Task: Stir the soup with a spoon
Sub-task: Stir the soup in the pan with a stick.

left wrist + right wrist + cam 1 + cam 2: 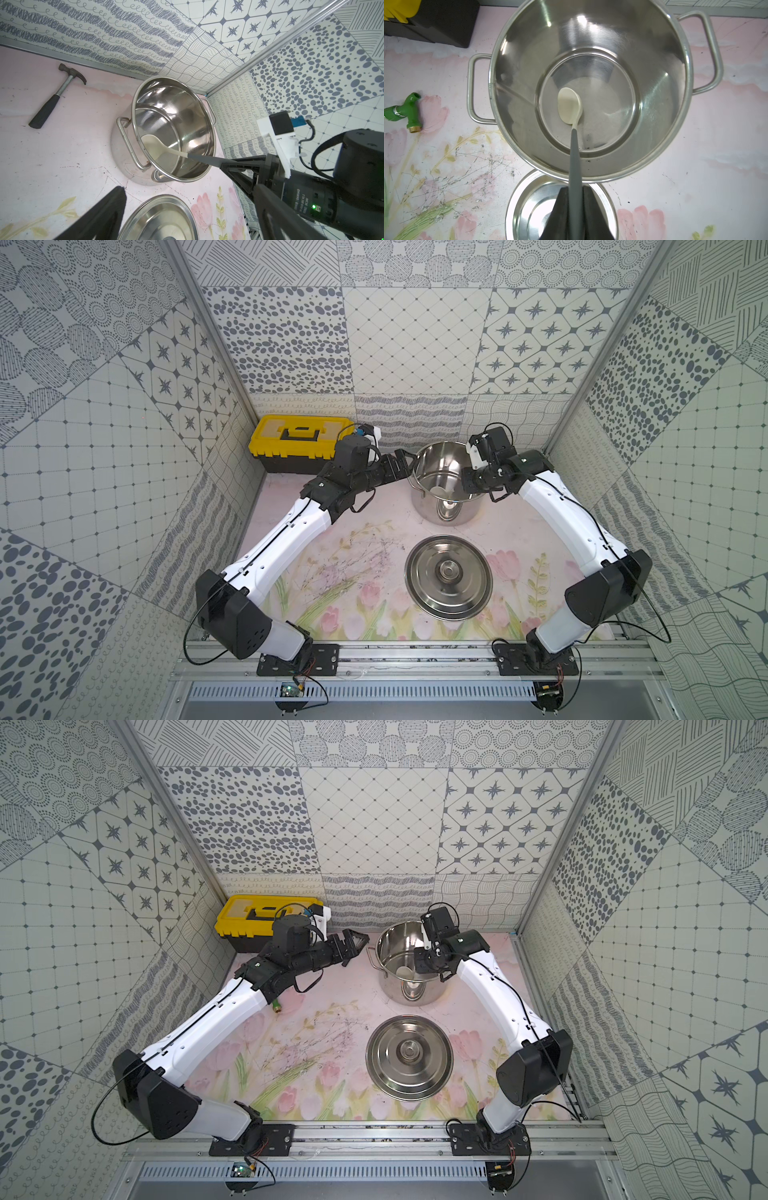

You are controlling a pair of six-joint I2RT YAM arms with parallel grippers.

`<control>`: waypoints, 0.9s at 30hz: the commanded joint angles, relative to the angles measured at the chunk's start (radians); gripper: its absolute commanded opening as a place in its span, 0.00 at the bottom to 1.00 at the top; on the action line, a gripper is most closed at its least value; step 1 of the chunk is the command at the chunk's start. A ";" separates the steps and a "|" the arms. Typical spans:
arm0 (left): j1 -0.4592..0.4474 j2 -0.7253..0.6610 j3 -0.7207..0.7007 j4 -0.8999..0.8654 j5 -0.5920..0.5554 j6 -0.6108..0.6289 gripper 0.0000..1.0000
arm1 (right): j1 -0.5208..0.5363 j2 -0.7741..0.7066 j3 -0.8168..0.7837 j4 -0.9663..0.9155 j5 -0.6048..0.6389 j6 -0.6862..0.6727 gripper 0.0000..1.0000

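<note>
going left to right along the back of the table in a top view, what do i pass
yellow toolbox → left gripper → stockpot

I'm getting bright, even light from above, shadows soft. Glare spots on pot (582, 20) wall and lid (449, 577). Wrist views bend straight lines toward edges. Close finger (99, 216) in left wrist view is out of focus.

Grey-patterned tile walls (415, 344) enclose a pink floral tabletop (353, 593).
</note>
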 commanded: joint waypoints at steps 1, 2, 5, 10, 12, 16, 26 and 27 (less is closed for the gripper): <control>0.008 0.001 -0.011 0.122 0.117 0.036 0.94 | 0.006 0.051 0.076 0.060 0.012 0.024 0.00; 0.009 0.009 0.004 0.101 0.138 0.055 0.94 | 0.006 0.066 0.096 0.059 0.020 0.021 0.00; -0.016 0.027 0.049 0.008 0.133 0.126 1.00 | 0.006 0.104 0.145 0.058 0.057 0.009 0.00; -0.093 -0.006 -0.002 0.063 0.070 0.247 1.00 | -0.011 0.148 0.201 0.057 0.115 -0.009 0.00; -0.116 -0.004 0.005 0.066 0.060 0.276 1.00 | -0.026 0.152 0.207 0.055 0.126 -0.011 0.00; -0.140 0.002 0.009 0.095 0.050 0.286 1.00 | -0.065 0.138 0.187 0.055 0.135 -0.022 0.00; -0.161 0.004 0.008 0.135 0.032 0.276 1.00 | -0.106 -0.014 0.034 0.031 0.117 -0.051 0.00; -0.163 0.002 0.009 0.137 0.028 0.275 1.00 | -0.106 -0.030 0.022 0.027 0.110 -0.043 0.00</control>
